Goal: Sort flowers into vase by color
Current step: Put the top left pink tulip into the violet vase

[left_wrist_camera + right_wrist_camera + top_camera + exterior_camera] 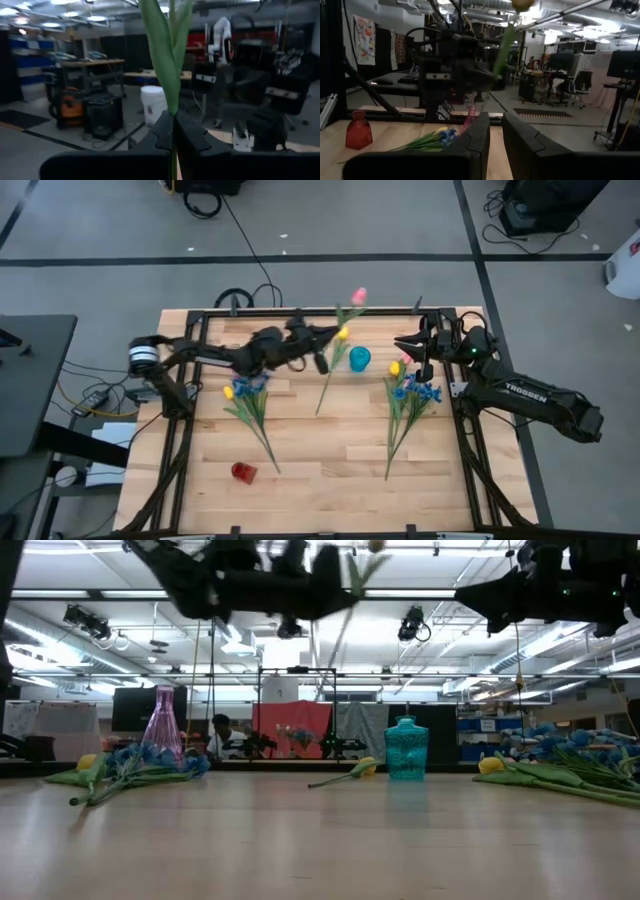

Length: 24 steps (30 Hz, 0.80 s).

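Observation:
My left gripper [327, 348] is raised over the table's far middle, shut on a tulip whose head [358, 297] shows pink from above. The tulip stands upright, its head near the top of the low view [375, 545]. A yellow tulip [343, 333] lies flat beside the teal vase [360, 358]. Two bunches of blue sprays and tulips lie on the boards, one left [247, 402] and one right [408, 402]. A pink vase [163, 725] and a red vase [243, 471] stand apart. My right gripper [408, 348] hovers open over the right bunch, touching nothing. My left gripper pinches the tulip's green stem [172, 112] between its two fingers, just below where a long leaf [162, 55] leaves the stem. The fingers come in roughly level from the table's left, across the stem. The flower is lifted clear and stands upright, its head above the fingers.
Black frame rails run along the table's left, right and far edges [300, 312]. The teal vase stands just right of the left gripper. Bare boards lie in the near middle [330, 480]. Beyond the table is a workshop with benches and a person [222, 730] far off.

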Motion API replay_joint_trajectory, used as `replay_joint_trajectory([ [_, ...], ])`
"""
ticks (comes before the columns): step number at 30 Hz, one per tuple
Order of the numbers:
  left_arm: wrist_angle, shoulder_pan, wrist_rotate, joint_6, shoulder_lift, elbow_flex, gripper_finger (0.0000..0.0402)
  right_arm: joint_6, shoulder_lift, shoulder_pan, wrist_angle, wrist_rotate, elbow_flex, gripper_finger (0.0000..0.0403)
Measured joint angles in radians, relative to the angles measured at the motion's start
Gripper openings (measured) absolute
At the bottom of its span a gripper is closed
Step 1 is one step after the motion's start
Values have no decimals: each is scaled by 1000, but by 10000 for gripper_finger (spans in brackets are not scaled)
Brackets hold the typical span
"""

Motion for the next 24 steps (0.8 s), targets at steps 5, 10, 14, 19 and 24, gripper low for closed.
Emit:
replay_joint_trajectory([
  [5,17,-39,-128,29,-170,-150,12,-15,7,0,33,5,0,65],
  [10,14,-68,-224,56,-251,-223,12,-16,45,0,89,7,0,65],
  [14,12,-121,-458,146,-304,-256,12,-15,82,0,118,8,0,65],
  [19,48,-210,-800,333,-329,-258,12,-15,120,0,154,8,0,65],
  [24,85,-263,-1028,417,-329,-258,12,-15,152,0,206,8,0,65],
])
